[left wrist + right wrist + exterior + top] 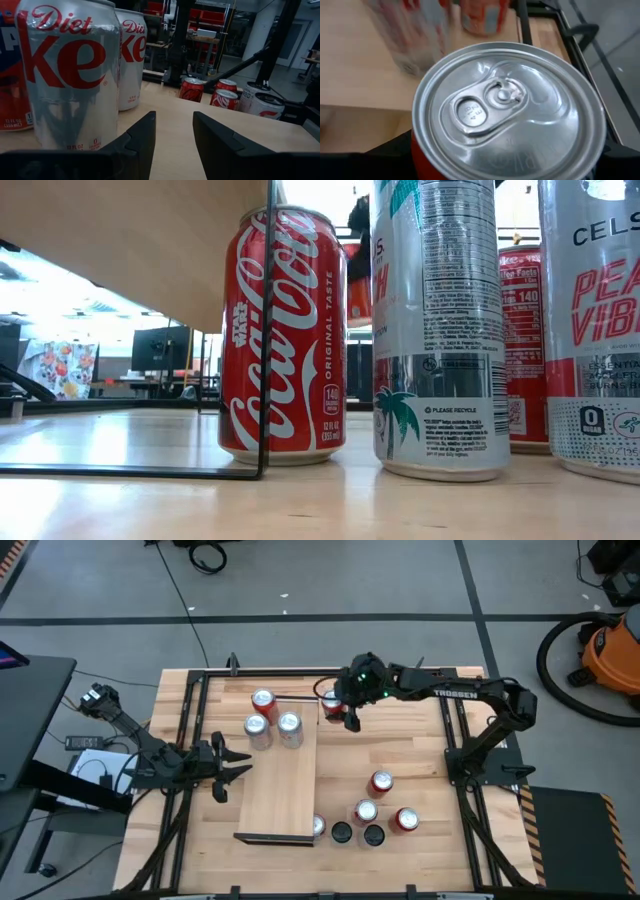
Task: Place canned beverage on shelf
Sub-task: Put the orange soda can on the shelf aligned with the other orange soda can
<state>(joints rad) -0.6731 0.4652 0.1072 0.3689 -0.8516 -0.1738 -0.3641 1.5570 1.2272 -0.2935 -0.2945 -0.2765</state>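
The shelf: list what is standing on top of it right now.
Three cans stand on the shelf at its far end: one red, two silver. The rest of its top is bare; whatever lies under it is hidden from above.

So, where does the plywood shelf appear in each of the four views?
High view: the shelf lies mid-table.
Low view: its underside fills the upper left.
Left wrist view: its top spreads beyond the left gripper's open fingers.
Right wrist view: its top shows behind the red can in the right gripper.
Landmark: the silver cans on it, missing only in the low view.

Glossy metal can [507, 115], matt pale plywood shelf [285, 785], smooth butcher-block wooden table [410, 755].
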